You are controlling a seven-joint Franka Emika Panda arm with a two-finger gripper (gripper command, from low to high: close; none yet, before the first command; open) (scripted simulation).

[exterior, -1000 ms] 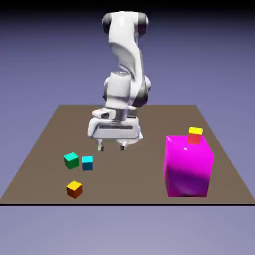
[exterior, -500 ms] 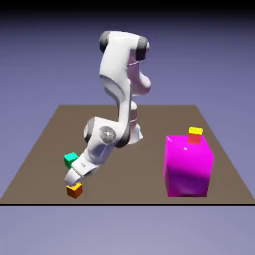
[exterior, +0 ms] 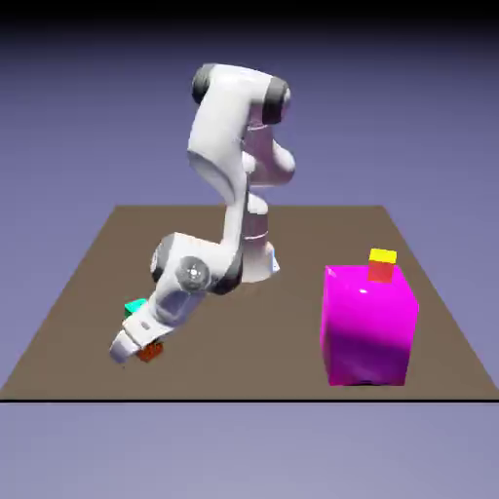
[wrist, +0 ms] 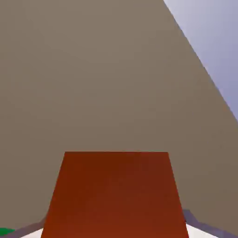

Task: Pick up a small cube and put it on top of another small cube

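Exterior view: on the tabletop, a magenta block with a small cube on top is seen far toward the view's right of the gripper. An orange cube is pinched in it.

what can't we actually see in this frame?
- Gripper fingertips: exterior view, the hand covers them; hand view, the orange cube fills the gap, so the grip is unconfirmed.
- Orange cube: exterior view, mostly behind the hand.
- Green cube: exterior view, only a corner shows past the arm.
- Big magenta block: outside the hand view.
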